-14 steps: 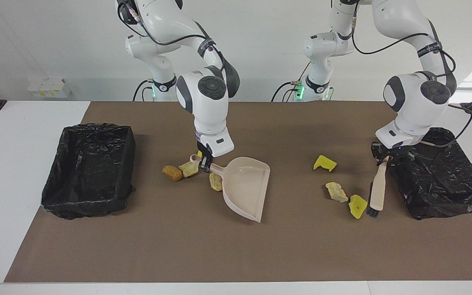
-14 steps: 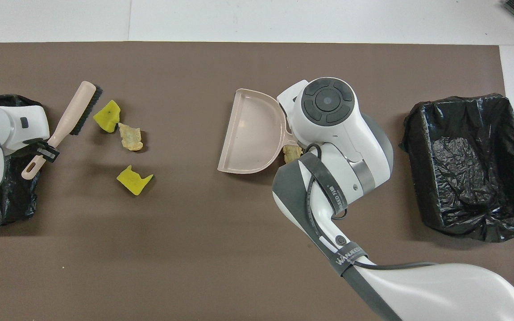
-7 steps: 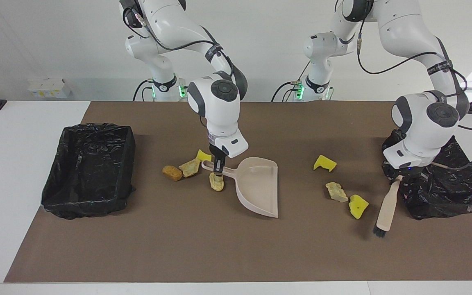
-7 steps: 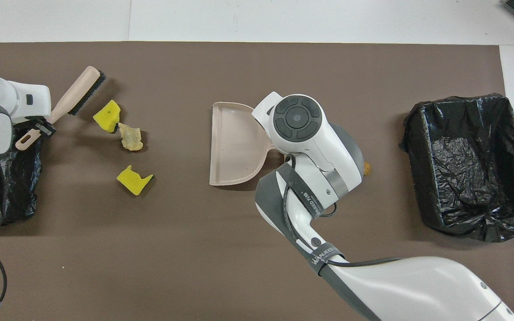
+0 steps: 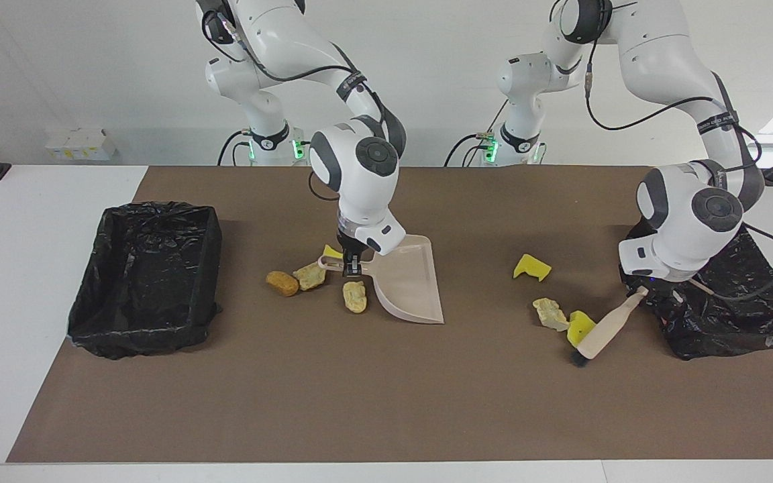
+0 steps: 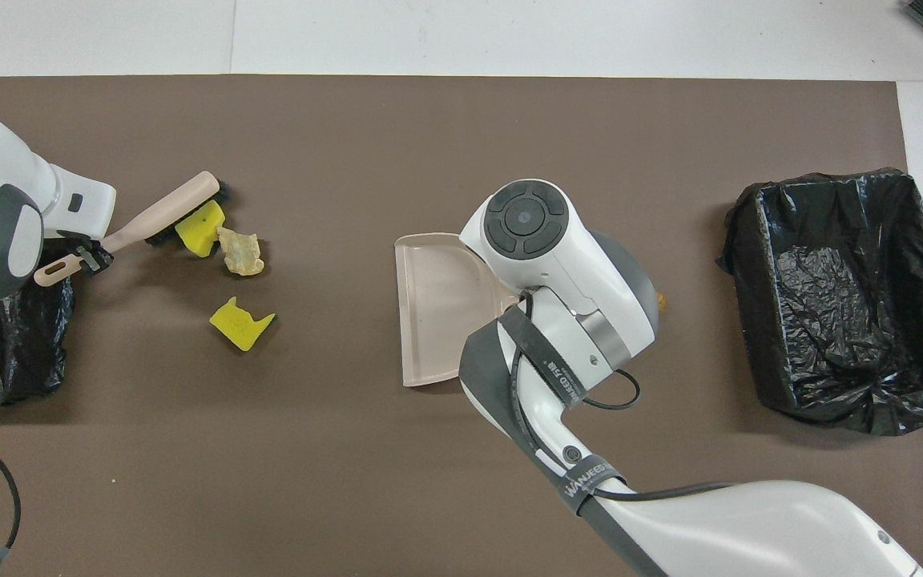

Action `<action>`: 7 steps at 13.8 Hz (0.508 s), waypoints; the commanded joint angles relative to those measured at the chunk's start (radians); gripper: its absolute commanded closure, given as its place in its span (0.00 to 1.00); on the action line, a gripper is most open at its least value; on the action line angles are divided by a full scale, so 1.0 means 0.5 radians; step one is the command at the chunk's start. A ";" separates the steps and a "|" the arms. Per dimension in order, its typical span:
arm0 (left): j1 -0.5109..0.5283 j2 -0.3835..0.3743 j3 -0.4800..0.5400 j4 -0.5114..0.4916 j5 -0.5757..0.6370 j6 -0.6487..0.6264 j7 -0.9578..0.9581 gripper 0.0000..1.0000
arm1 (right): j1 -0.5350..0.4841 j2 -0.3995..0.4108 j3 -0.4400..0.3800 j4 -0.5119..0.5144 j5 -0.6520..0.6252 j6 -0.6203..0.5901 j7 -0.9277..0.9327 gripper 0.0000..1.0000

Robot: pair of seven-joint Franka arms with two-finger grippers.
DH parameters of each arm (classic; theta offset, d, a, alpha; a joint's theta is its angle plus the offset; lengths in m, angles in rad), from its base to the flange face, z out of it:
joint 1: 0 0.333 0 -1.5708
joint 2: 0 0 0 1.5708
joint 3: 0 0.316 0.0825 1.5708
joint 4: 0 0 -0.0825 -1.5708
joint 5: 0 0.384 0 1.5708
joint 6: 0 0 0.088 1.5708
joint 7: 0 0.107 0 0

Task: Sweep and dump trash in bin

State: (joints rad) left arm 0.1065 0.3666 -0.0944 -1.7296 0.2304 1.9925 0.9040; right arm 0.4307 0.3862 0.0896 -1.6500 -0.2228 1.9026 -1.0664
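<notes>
Covering the table: a brown mat (image 5: 386,402) lies over most of a white table (image 5: 17,302), whose bare white top shows at both ends and along the edge farthest from the robots.
Room: a plain white wall (image 5: 91,74) rises at the robots' end; a small white box (image 5: 80,143) sits on the table there, toward the right arm's end.
Bins: one black-lined bin (image 5: 147,276) stands at the right arm's end of the table, another black-lined bin (image 5: 729,302) at the left arm's end.
Right gripper (image 5: 353,265): low over the mat near the middle of the table, clenched on the handle of the beige dustpan (image 5: 406,282); the pan is tilted, its wide lip pointing toward the left arm's end.
Left gripper (image 5: 648,290): at the edge of the bin at its own end, clenched on the handle of the brush (image 5: 600,333), whose dark bristles touch the mat.
Trash by the dustpan: a brown lump (image 5: 282,283), a tan lump (image 5: 310,276), a yellow sponge piece (image 5: 331,253) and another tan lump (image 5: 354,296) lie on the mat around the pan's handle.
Trash by the brush: a yellow sponge scrap (image 5: 582,325) touches the brush and a pale crusty lump (image 5: 551,313); a second yellow sponge (image 5: 532,267) lies apart, nearer to the robots.
</notes>
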 commanded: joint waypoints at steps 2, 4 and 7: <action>-0.127 -0.321 0.014 -0.390 0.024 -0.055 -0.016 1.00 | -0.012 -0.085 0.032 -0.154 -0.005 0.063 -0.073 1.00; -0.197 -0.472 0.011 -0.559 0.021 -0.067 -0.117 1.00 | -0.009 -0.088 0.032 -0.188 0.025 0.192 -0.061 1.00; -0.353 -0.604 0.011 -0.698 0.009 -0.260 -0.570 1.00 | -0.030 -0.094 0.029 -0.222 0.025 0.199 -0.061 1.00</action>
State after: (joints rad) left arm -0.0167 0.1415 -0.1021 -1.9998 0.2300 1.8942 0.7355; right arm 0.4272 0.3665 0.0956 -1.7142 -0.2210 1.9757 -1.0667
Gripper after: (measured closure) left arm 0.736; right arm 0.678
